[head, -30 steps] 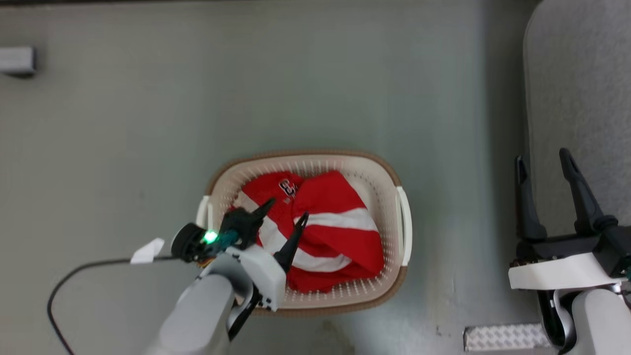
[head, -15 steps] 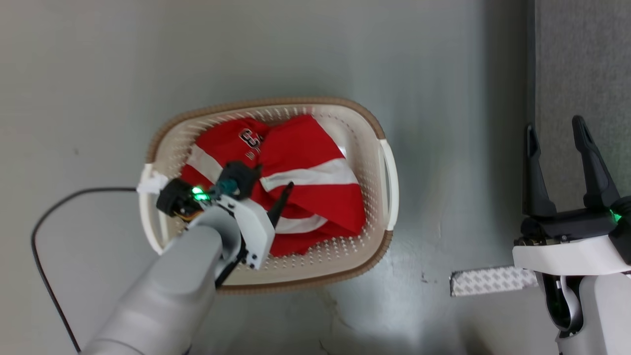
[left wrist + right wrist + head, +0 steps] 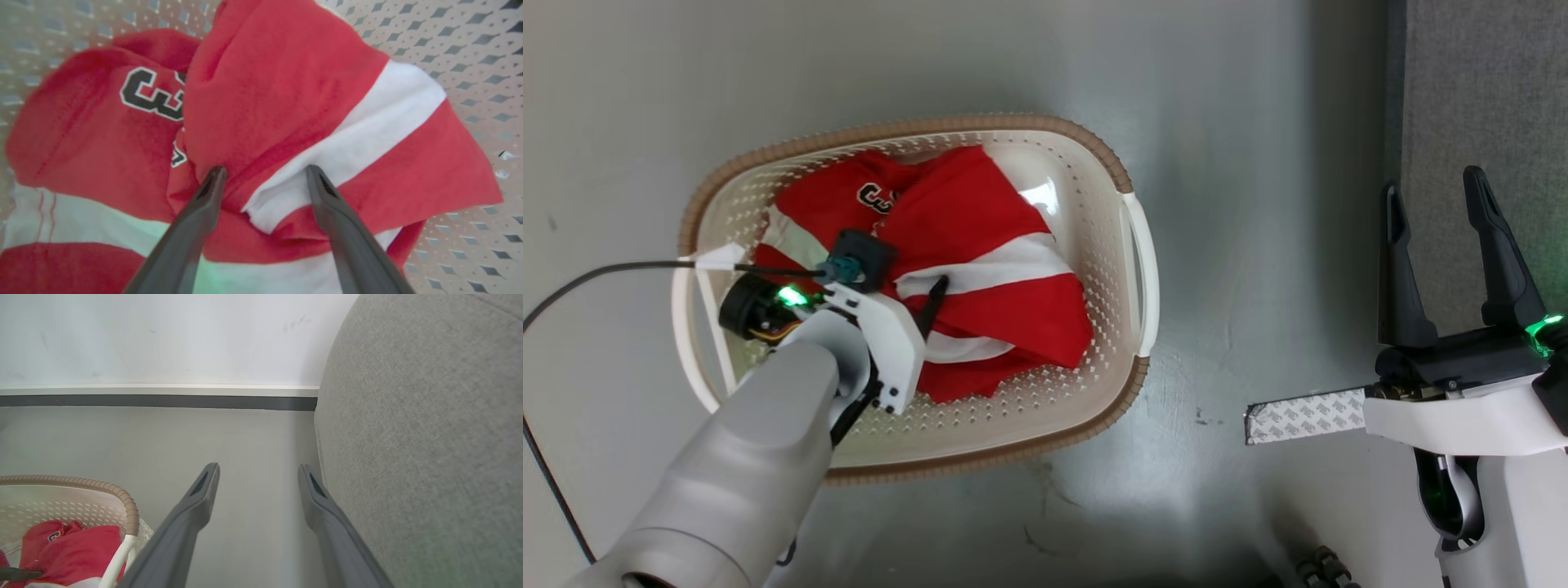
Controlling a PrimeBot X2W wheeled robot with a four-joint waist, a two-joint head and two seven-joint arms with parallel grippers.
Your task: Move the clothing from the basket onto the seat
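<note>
The left gripper (image 3: 265,170) has sunk deeper into the basket (image 3: 1094,245), and its spread fingertips now press into the clothing (image 3: 980,220) without closing on it. The basket stands on a smooth grey floor (image 3: 1241,163); beyond it is a white wall (image 3: 163,335) with a dark skirting (image 3: 155,401). Well right of the basket are the grey woven seat (image 3: 1478,98) and the right gripper (image 3: 1432,181), fingers wide apart. The clothing lies crumpled inside the basket, red with broad white bands and a dark, white-edged logo.
</note>
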